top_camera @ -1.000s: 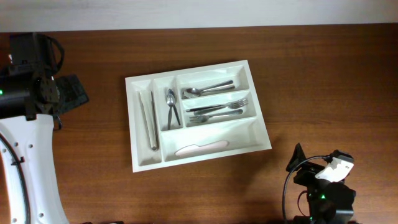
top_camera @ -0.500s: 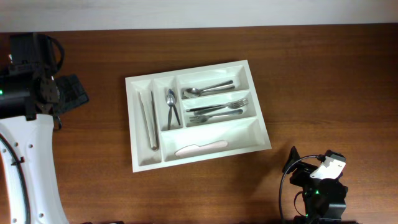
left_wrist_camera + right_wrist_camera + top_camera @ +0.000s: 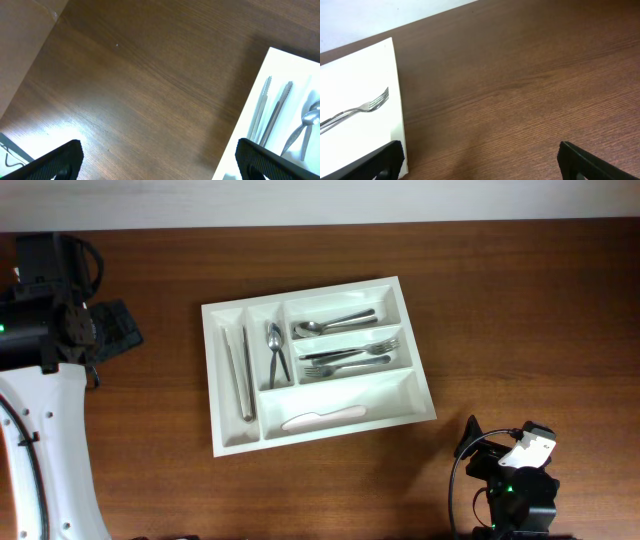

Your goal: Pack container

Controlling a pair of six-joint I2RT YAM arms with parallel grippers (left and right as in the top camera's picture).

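Container (image 3: 395, 392) sits mid-surface (image 3: 520, 310), slightly skewed, cutlery (image 3: 345, 352) in every compartment. Nothing loose visible around it. Left gripper (image 3: 160, 162) and right gripper (image 3: 480, 161) both spread wide, empty, well apart from container. Packing looks basically done imo. Next move probably just parking arms.

A dark wooden table (image 3: 520, 310) — pale wall (image 3: 300, 200) behind it.

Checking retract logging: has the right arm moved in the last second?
Yes. In the overhead view the right arm slid slightly left, a little nearer the cutlery tray, then held still.
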